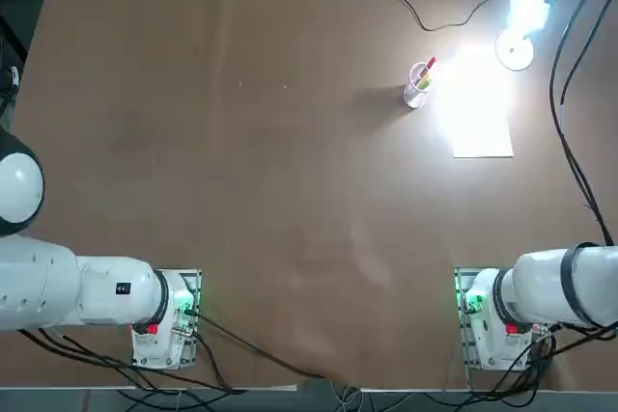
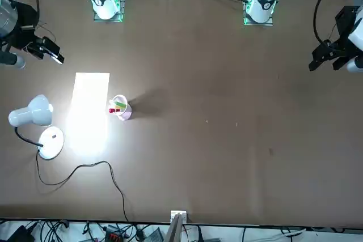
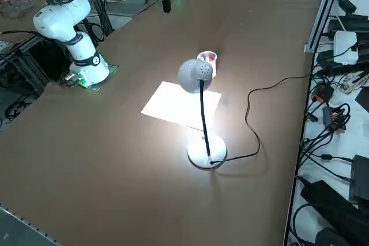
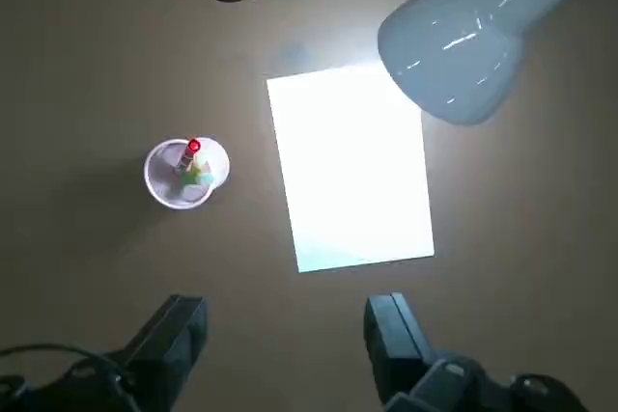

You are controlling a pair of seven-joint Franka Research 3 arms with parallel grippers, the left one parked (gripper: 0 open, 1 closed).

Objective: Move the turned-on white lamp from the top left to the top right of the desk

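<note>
The lit lamp (image 1: 514, 51) stands on the brown worktop (image 1: 290, 190). The right gripper's (image 4: 285, 344) jaws hang wide open, empty, above it.

From my overhead feed I can see a white cup (image 1: 416, 96) with a red pen (image 1: 427, 68) and a green one (image 1: 423, 83) standing in it, and a white paper sheet (image 1: 482, 127) lying flat and brightly lit just beside it, the two not touching. Over on my right side view, past the rail, I've got black adapters (image 3: 334, 207) and tangled cables (image 3: 320, 145) on a white surface (image 3: 308, 223).
</note>
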